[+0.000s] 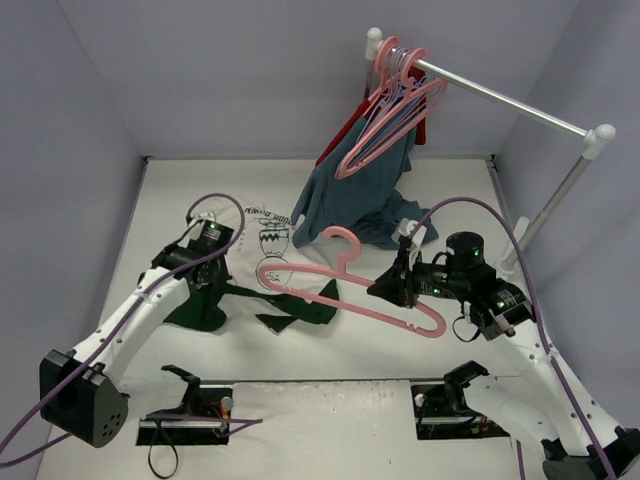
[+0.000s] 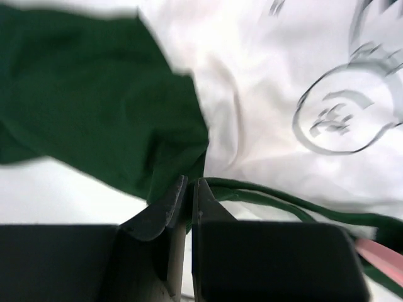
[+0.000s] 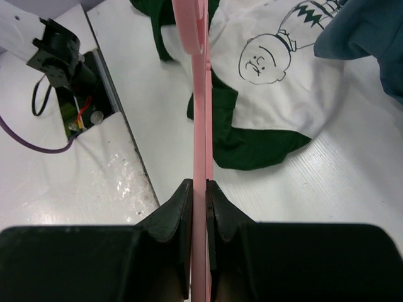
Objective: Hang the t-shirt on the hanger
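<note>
Left pincer (image 2: pixel 191 184): fingers pressed together, apparently nipping a thin fold at the dark green edge of the t-shirt (image 2: pixel 271 75). How deep the bite goes cannot be told.

Right pincer (image 3: pixel 199 187): clamped on the right arm of the hanger (image 3: pixel 200 94), which it holds clear of the worktop (image 1: pixel 340 355), right of centre, hook pointing to the far edge.

T-shirt lies crumpled left of centre, midway between near and far edges, printed chest up, green sleeves bunched toward the near side.

Handling, judged:
- T-shirt: light, limp, will sag and fold from any single hold. Take it at the neck trim or the shoulder seam, where the cloth is doubled.
- Hanger: light, stiff, thin and smooth, so it may twist in the grip. The hold on the right arm looks sound.

Surface: white, matt, smooth. Cloth should slide on it readily.

Far right corner: a rail (image 1: pixel 510 100) carries spare pink hangers (image 1: pixel 392 105), a blue-grey garment (image 1: pixel 355 200) that drapes down onto the worktop, and a red garment (image 1: pixel 345 135) behind it.

Walls (image 1: pixel 250 70): plain pale grey on three sides.
</note>
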Robot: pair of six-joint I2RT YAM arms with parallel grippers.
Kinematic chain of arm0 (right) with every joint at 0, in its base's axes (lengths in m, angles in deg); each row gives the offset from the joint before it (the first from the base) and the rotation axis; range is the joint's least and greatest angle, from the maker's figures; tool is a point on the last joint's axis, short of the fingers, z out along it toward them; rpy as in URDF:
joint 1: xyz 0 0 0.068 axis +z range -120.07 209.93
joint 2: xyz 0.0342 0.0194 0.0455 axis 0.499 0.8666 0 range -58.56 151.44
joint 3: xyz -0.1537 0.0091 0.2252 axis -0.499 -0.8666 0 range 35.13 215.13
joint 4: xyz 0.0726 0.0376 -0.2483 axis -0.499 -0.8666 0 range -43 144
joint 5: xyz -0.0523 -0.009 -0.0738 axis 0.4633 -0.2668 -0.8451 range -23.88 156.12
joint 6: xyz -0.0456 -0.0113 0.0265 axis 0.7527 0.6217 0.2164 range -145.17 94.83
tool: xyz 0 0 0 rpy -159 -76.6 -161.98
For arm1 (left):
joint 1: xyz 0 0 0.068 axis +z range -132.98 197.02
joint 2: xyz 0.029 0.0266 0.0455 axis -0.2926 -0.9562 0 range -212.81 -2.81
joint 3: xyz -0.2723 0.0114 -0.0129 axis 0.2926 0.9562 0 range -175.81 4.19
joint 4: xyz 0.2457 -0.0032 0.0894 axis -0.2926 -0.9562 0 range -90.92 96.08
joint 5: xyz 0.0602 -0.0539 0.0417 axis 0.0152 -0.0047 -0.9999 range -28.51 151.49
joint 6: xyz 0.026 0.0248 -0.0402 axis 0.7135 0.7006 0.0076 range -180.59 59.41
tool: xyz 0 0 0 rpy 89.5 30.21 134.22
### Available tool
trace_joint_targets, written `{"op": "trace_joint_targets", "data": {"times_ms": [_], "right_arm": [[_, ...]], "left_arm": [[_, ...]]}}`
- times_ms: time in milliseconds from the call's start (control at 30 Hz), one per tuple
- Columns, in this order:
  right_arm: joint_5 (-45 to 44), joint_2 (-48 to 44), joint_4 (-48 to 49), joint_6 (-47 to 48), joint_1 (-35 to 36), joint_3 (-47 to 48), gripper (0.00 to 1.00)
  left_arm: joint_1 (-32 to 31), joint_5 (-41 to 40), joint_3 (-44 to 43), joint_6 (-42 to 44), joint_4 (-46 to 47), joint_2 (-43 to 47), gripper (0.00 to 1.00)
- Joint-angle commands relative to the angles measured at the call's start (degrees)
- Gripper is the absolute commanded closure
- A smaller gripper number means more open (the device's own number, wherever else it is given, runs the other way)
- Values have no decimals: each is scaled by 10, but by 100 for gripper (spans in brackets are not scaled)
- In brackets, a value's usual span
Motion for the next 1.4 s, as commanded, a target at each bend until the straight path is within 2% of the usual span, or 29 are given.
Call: {"op": "trace_joint_targets", "data": {"times_ms": [0,67,133,233,300,367,433,500,533,567,667,700,767,1033,1133,1267,1367], "right_arm": [[-11,24,42,42,5,47,100],[-28,35,43,52,5,62,100],[-44,45,44,63,5,76,100],[-61,53,44,71,6,92,100],[-66,47,43,72,6,95,100],[-70,35,43,70,6,89,100],[-82,19,43,68,6,77,100],[-88,10,41,62,6,62,100],[-89,5,42,58,6,54,100],[-88,1,42,55,6,50,100],[-86,-6,42,42,6,35,100],[-88,-7,42,40,6,32,100],[-90,-10,42,39,6,29,100],[-99,-8,43,40,6,25,100],[-102,-8,42,42,6,23,100],[-99,-10,42,44,6,21,100],[-100,-13,43,45,6,20,100]], "left_arm": [[47,28,-78,159,74,-18,100],[52,52,-116,219,100,-41,100],[52,71,-204,281,111,-67,100],[51,139,-291,349,162,-66,100],[46,162,-270,365,193,-40,100],[37,155,-210,355,212,9,100],[36,128,-85,318,221,59,100],[36,107,4,240,227,91,100],[35,101,47,208,228,103,95],[34,97,65,170,225,108,84],[33,44,111,79,197,122,43],[33,29,114,49,181,124,37],[32,18,110,-11,150,126,33],[-11,-26,96,-166,87,90,33],[-26,-52,110,-170,93,57,34],[-48,-76,123,-135,93,27,49],[-49,-90,143,-127,93,34,53]]}}
